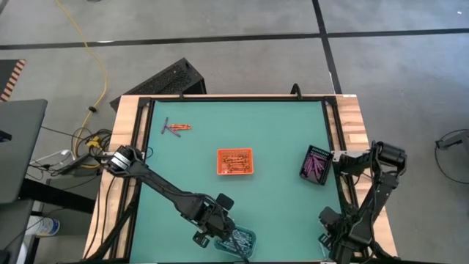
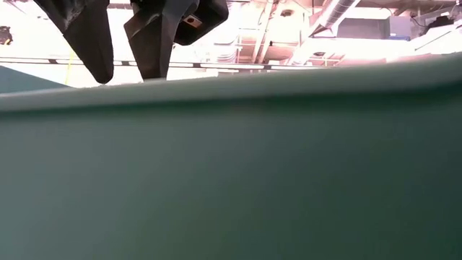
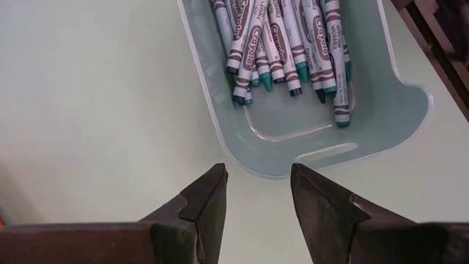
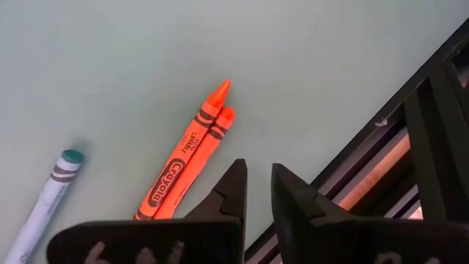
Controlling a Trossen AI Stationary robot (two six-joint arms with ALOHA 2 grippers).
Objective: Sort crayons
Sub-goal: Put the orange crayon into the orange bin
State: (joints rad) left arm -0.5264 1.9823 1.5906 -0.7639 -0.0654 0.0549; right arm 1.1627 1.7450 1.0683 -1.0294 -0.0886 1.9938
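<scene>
A teal tray at the table's near edge holds several blue-green crayons lying side by side. My left gripper hovers open just off the tray's short end, with nothing between its fingers; in the high view it stands beside the tray. My right gripper points down at the near right corner, its fingers a narrow gap apart and empty. Two orange crayons and one blue-green crayon lie flat on the mat beside it.
An orange tray of orange crayons sits mid-table. A black tray of purple crayons stands toward the right edge. A few loose crayons lie at the far left. The table's dark frame rail runs close by my right gripper.
</scene>
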